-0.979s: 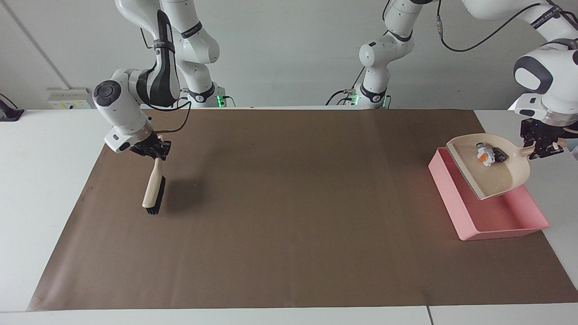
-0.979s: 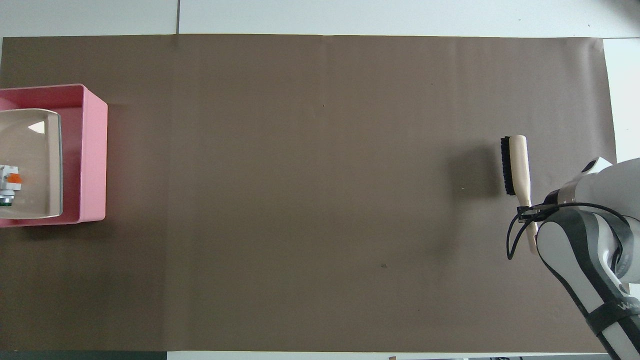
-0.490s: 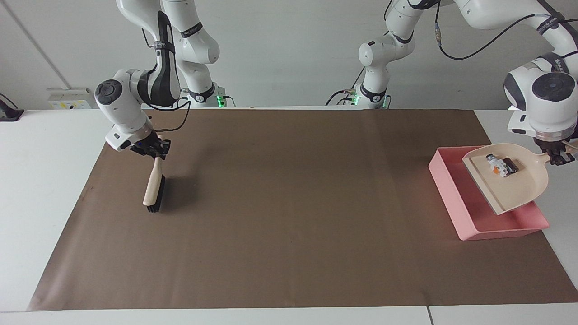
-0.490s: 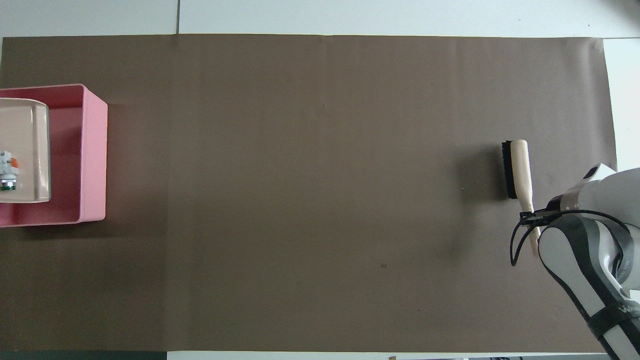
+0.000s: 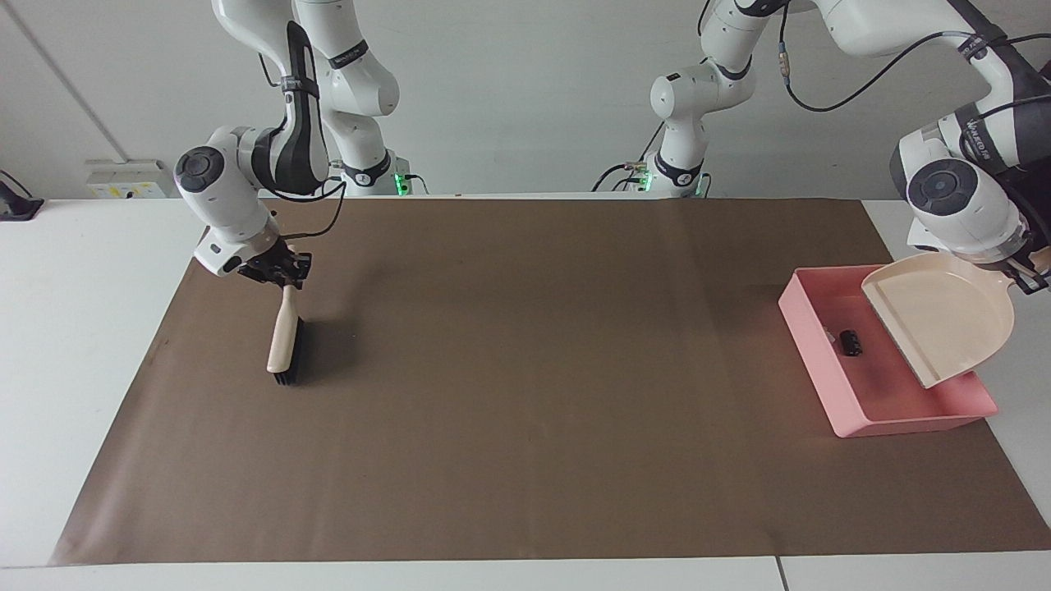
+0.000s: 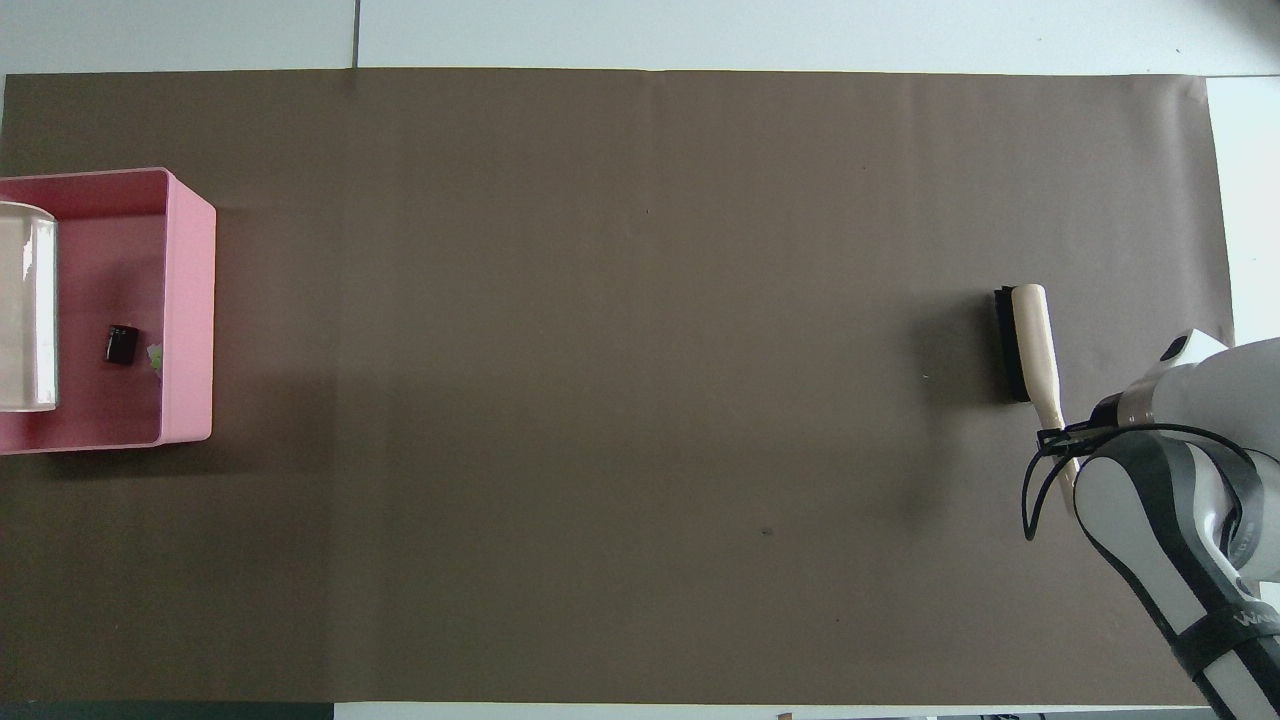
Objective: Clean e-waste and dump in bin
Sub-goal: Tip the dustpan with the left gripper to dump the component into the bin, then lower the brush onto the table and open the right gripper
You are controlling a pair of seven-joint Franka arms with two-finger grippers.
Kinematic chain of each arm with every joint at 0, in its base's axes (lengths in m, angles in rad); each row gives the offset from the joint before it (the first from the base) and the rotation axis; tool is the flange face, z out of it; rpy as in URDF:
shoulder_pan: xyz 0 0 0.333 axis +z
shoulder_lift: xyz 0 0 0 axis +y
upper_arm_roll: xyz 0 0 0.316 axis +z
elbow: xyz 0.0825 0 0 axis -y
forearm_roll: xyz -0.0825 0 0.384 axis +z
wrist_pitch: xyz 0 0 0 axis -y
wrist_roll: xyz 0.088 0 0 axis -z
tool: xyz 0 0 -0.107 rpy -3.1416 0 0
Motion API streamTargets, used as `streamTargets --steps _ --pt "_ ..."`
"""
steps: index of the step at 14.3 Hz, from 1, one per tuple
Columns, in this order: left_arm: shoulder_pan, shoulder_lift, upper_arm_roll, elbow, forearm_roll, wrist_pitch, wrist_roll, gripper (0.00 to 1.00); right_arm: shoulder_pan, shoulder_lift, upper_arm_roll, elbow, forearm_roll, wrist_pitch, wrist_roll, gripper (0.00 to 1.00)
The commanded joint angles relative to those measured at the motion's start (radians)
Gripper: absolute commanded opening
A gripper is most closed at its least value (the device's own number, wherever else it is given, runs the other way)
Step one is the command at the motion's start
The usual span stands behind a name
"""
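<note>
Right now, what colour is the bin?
Pink; the bin shows best in the overhead view.

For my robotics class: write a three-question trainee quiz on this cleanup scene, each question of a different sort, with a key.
1. True or false: the dustpan is tilted over the pink bin with no scraps left on it.
2. Multiple choice: the small black block lies
A. on the brown paper
B. in the pink bin
C. on the dustpan
3. Fill in: the right gripper holds the ____ by its handle, bristles down on the brown paper.

Key
1. True. The left gripper holds its handle, and the pan's inner face shows bare.
2. B, beside a pale scrap at the bin's wall.
3. brush.
</note>
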Motion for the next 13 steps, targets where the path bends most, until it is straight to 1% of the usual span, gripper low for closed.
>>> streamTargets --steps 1,2,4,5,7,10,11,13 --pt "-0.013 -0.049 0.005 0.016 0.024 -0.041 0.021 0.00 -0.002 -0.011 0.012 0.008 -0.008 -0.002 -0.015 1.00" --pt "-0.015 -0.072 -0.001 0.017 0.010 -0.050 0.041 0.00 0.012 -0.011 0.014 0.040 -0.008 -0.022 -0.007 1.00" --pt "-0.058 -0.112 -0.004 0.010 -0.039 -0.060 0.071 0.00 0.067 -0.008 0.015 0.129 -0.006 -0.080 0.036 1.00" --pt "-0.074 -0.120 -0.004 0.013 -0.094 -0.066 0.097 0.00 0.091 0.000 0.017 0.176 -0.006 -0.110 0.069 1.00" --pt "-0.133 -0.131 -0.002 0.013 -0.244 -0.089 0.106 0.00 0.134 0.029 0.015 0.295 -0.008 -0.177 0.117 1.00" --pt "-0.226 -0.141 -0.002 0.003 -0.413 -0.132 0.103 0.00 0.133 0.080 0.015 0.489 -0.008 -0.287 0.125 1.00" --pt "-0.260 -0.141 -0.002 0.000 -0.453 -0.146 0.103 0.00 0.135 0.081 0.017 0.528 -0.008 -0.303 0.161 1.00" --pt "-0.329 -0.141 -0.002 -0.050 -0.514 -0.143 0.092 0.00 0.136 0.074 0.018 0.591 -0.008 -0.350 0.263 1.00"
